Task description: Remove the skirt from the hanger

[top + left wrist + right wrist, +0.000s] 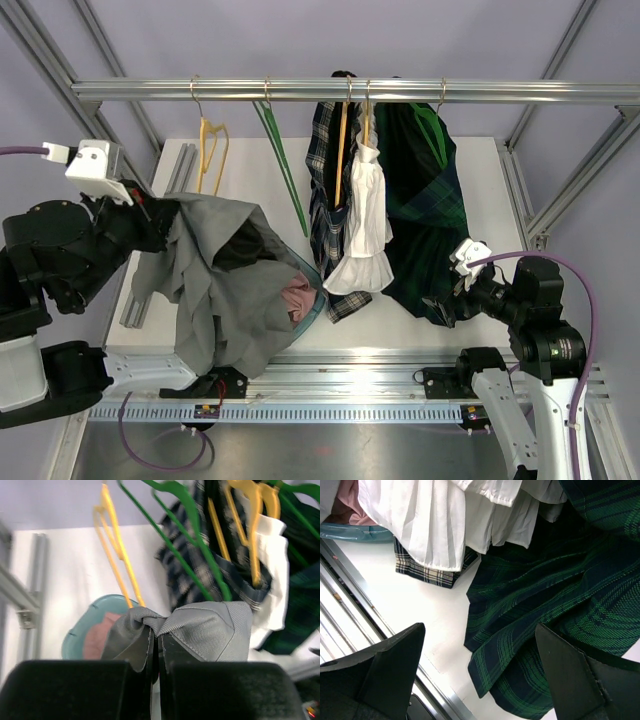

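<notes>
My left gripper [160, 222] is shut on a grey skirt [222, 290], which hangs off it over a teal basket [318, 300]; in the left wrist view the grey cloth [200, 630] is pinched between my black fingers [140, 665]. An empty green hanger [283, 170] and a yellow hanger [208, 150] hang on the rail [350, 90]. A dark plaid skirt [327, 200], a white skirt [363, 225] and a green plaid skirt [425, 210] hang further right. My right gripper [462, 285] is open beside the green plaid skirt's hem [540, 610].
The teal basket [80, 625] holds a pink garment [298, 297]. Aluminium frame posts stand at both sides and a slotted rail [330, 410] runs along the near edge. The white table [260, 170] lies under the hangers.
</notes>
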Motion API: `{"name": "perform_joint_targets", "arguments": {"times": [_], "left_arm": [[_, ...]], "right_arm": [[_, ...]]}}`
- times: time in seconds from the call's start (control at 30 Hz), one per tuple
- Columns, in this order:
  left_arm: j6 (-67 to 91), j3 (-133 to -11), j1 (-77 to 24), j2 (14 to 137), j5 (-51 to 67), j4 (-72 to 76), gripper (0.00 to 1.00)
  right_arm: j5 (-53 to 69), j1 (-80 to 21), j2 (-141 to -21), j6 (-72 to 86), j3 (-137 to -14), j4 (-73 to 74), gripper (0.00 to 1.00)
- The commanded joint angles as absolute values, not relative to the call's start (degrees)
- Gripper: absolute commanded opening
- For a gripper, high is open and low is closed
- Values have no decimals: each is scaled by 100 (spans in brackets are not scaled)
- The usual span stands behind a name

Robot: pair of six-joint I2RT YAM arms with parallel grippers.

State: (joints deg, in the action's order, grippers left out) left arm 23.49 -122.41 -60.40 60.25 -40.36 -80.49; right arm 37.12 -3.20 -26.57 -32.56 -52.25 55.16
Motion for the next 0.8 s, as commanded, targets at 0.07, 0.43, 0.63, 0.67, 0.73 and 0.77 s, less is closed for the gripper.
{"name": "perform_joint_targets", "arguments": {"times": [0.07,0.43,0.63,0.67,0.73,0.77], "left_arm": [[1313,-12376,-6047,6021,-5808,-8028,0],[-791,-11829,-6047,5826,-6074,-4747,0],[-940,-11954,-6047,6143,-5792,-4027,0],[-1027,-11884,-6047,6170,-5792,-3747,0],[-1107,-11612,-6047,6222,-5775,-3473,0],[-1186,-11532,-6047,6240,-5774,-3228,0]], "right_arm": [[3727,-281,-2654,-3199,-5203,5300,99],[3700,-281,-2663,-3190,-5186,5282,99],[3691,-281,-2663,-3190,-5177,5273,100],[3691,-273,-2663,-3190,-5177,5273,99],[3691,-273,-2654,-3190,-5177,5282,100],[3691,-272,-2654,-3190,-5185,5282,99]]}}
